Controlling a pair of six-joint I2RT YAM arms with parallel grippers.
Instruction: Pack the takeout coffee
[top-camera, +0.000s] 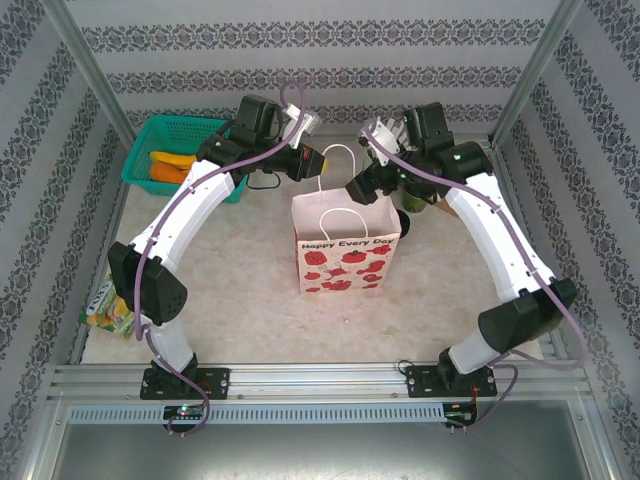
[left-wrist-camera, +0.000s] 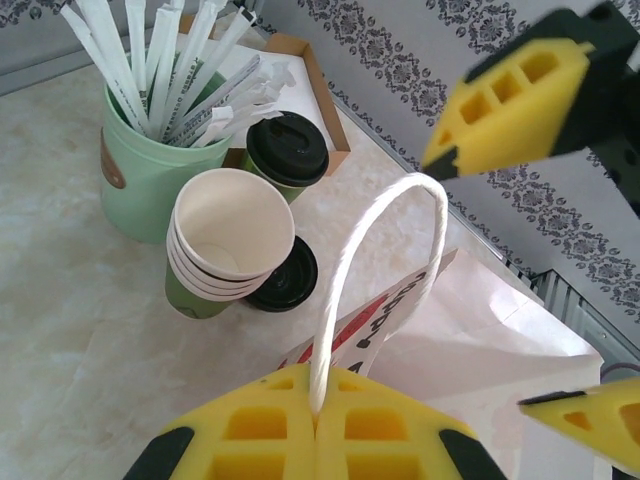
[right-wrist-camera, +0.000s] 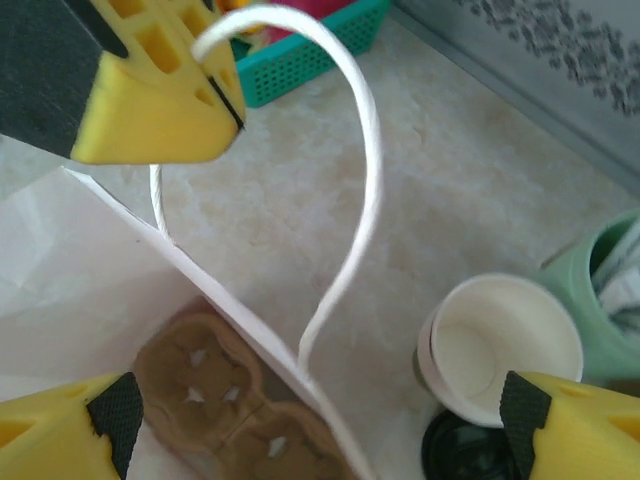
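The takeout coffee (left-wrist-camera: 288, 150), a dark green cup with a black lid, stands by the back wall beside the pale green stick holder (left-wrist-camera: 140, 170). A white paper bag (top-camera: 345, 245) with red print stands upright mid-table. My left gripper (left-wrist-camera: 318, 400) is shut on the bag's white cord handle (left-wrist-camera: 350, 260), holding it up. Over the bag's mouth hovers my right gripper (right-wrist-camera: 320, 440), open and holding nothing. A brown cup carrier (right-wrist-camera: 215, 395) lies inside the bag. From above, the left gripper (top-camera: 315, 160) and right gripper (top-camera: 365, 187) are near each other, not touching, at the bag's far edge.
A stack of cream paper cups (left-wrist-camera: 225, 235) and a loose black lid (left-wrist-camera: 290, 278) sit close to the coffee. A cardboard tray (left-wrist-camera: 325, 95) lies against the wall. A teal basket (top-camera: 175, 150) is at the back left, and packets (top-camera: 105, 305) lie at the left edge.
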